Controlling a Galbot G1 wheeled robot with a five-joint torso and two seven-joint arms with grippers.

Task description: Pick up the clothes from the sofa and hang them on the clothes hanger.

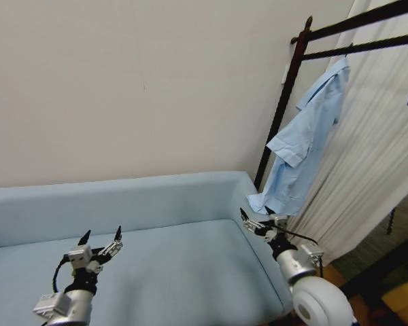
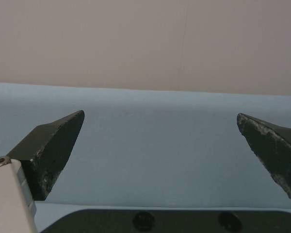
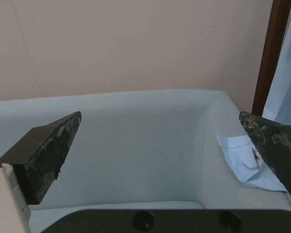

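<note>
Right gripper [image 1: 255, 214] is farther from us, low over the sofa [image 1: 156, 197] near its right front edge. Fingers are spread wide and nothing is between them. Left gripper [image 1: 102, 238] hovers over the left part of the seat, pointing at the backrest, also splayed and empty.

The shirt [image 1: 313, 129] is pale blue and short-sleeved. It is not lying on the seat. It hangs from the lower bar of the dark rack [image 1: 279, 115] just past the sofa's right end, in front of a white curtain [image 1: 381, 149]. We cannot tell whether a hanger is under the collar. Its hem [image 3: 242, 162] reaches down and rests folded on top of the sofa's right arm, near the back corner, just beyond the right gripper's far finger in the right wrist view. The seat cushion shows no other clothes.

Handling, as we judge it:
- The shirt looks light, thin and limp, so it will sag and swing from whatever point is pinched.
- Nothing about it is fragile, but smooth fabric could slide off a bar or out of a shallow pinch.
- The fingers should close on a bunched fold, not a single layer.
- The hem on the sofa arm is the reachable spot and is raised enough to get a finger under.
- The collar or shoulder seam would hold better for hanging, but it sits high by the bar.
- Pulling on the hem could drag the shirt off the rack.
</note>
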